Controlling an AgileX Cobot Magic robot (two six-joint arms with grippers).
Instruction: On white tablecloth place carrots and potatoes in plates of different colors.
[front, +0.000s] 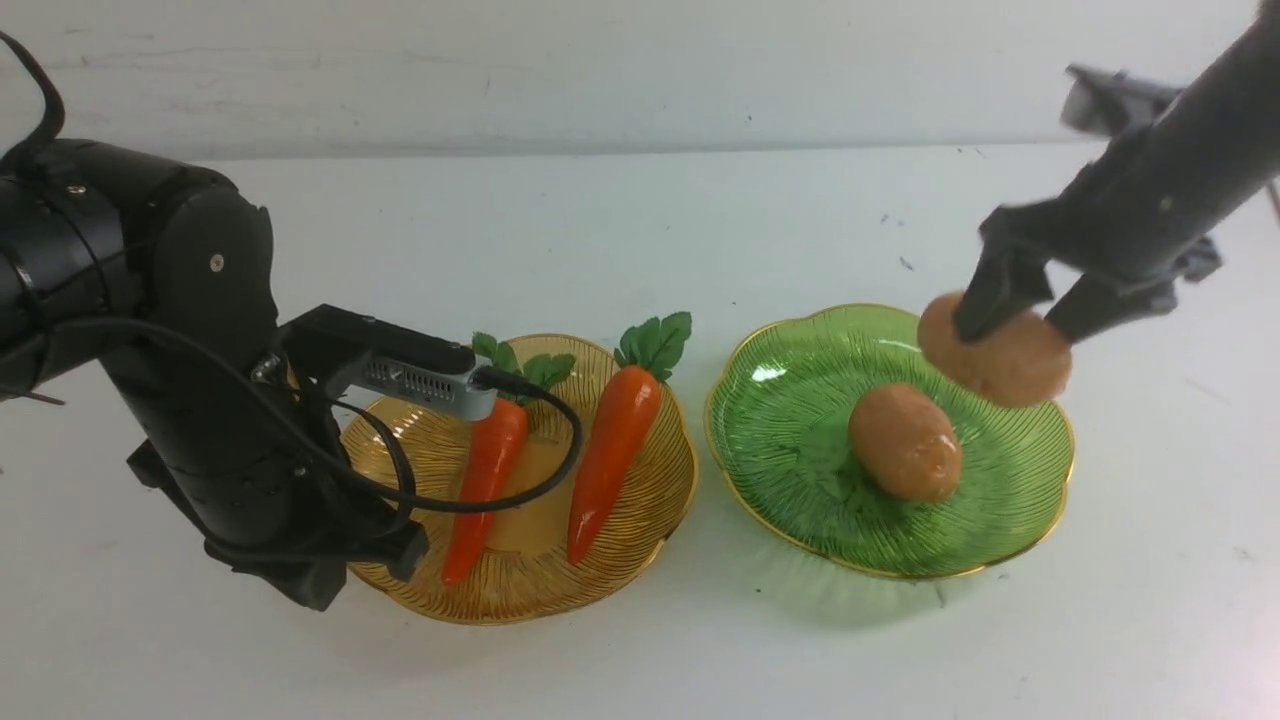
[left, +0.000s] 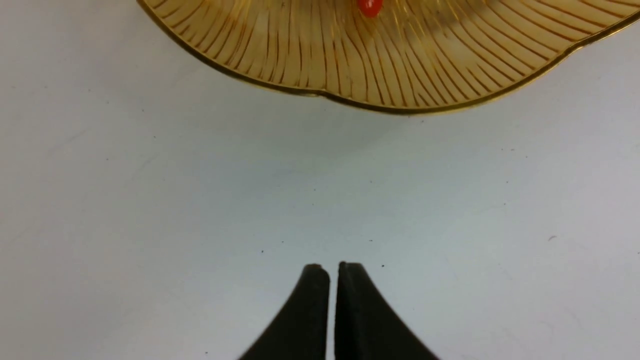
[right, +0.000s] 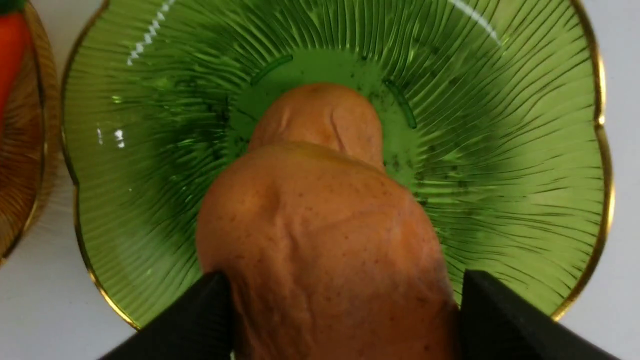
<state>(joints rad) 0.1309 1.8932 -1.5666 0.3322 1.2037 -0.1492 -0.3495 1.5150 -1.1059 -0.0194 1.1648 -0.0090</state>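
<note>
Two orange carrots, one on the left (front: 488, 470) and one on the right (front: 612, 440), lie side by side in the amber plate (front: 640, 520). A tan potato (front: 905, 442) rests in the middle of the green plate (front: 790, 420). Above that plate's far right rim hangs a second potato (front: 1000, 352), with my right gripper (front: 1015, 325) shut on it. In the right wrist view this held potato (right: 320, 250) fills the gap between the black fingers (right: 500, 310), over the green plate (right: 500, 150). My left gripper (left: 334, 267) is shut and empty, over the white tablecloth (left: 150, 200) beside the amber plate's rim (left: 400, 107).
The left arm's black body (front: 190, 400) and its cable cover the amber plate's near left side. The white tablecloth (front: 640, 230) runs back to a pale wall. The two plates sit close together with a narrow gap between them.
</note>
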